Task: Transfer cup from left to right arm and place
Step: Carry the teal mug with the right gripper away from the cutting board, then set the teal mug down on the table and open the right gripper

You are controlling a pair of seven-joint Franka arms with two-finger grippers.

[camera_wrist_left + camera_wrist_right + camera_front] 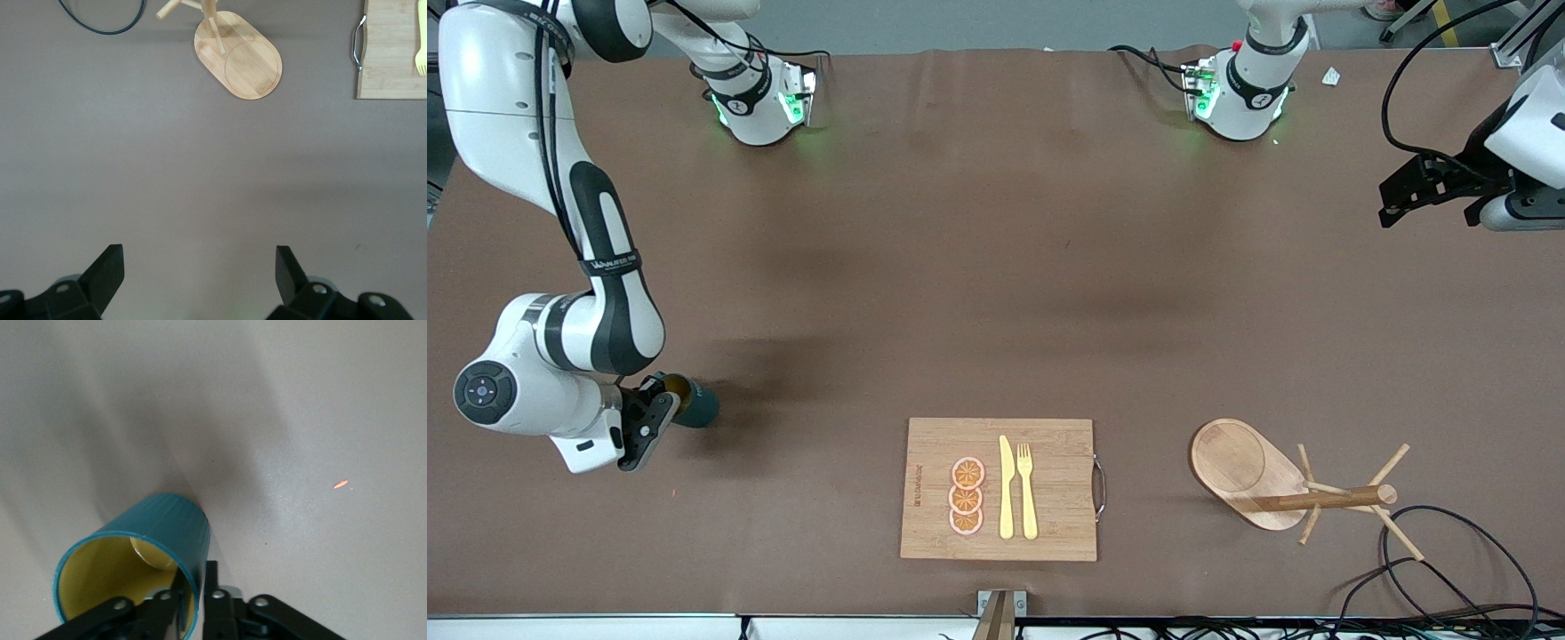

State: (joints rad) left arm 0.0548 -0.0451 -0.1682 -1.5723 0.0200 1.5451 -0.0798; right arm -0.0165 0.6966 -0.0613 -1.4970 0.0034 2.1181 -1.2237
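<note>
The right tool (656, 418) pinches the rim wall of the cup (694, 404), one finger inside the yellow mouth and one outside, low over the bench (996, 293) near the corner at the right arm's end closest to the front camera. From the right wrist view the cup (133, 567) is upright, its base close to the bench top; whether the base touches cannot be told.

The right fingers are now starting to open. A grip on one thin wall could let the cup swing or slip as the clamp eases. Setting the base down first would seem the safer order.

Along the edge closest to the camera lies a cutting board (999, 489) carrying three orange slices (967, 496), a yellow knife (1006, 489) and a fork (1027, 489). Toward the left arm's end stands a wooden mug rack (1280, 484) on its oval base, with loose black cables (1449, 551) beside it. None of these is near the cup, and nothing blocks the spot beneath it.

The left tool (1414, 191) waits, fingers spread and empty, over the bench at the left arm's end, well apart from the cup.
</note>
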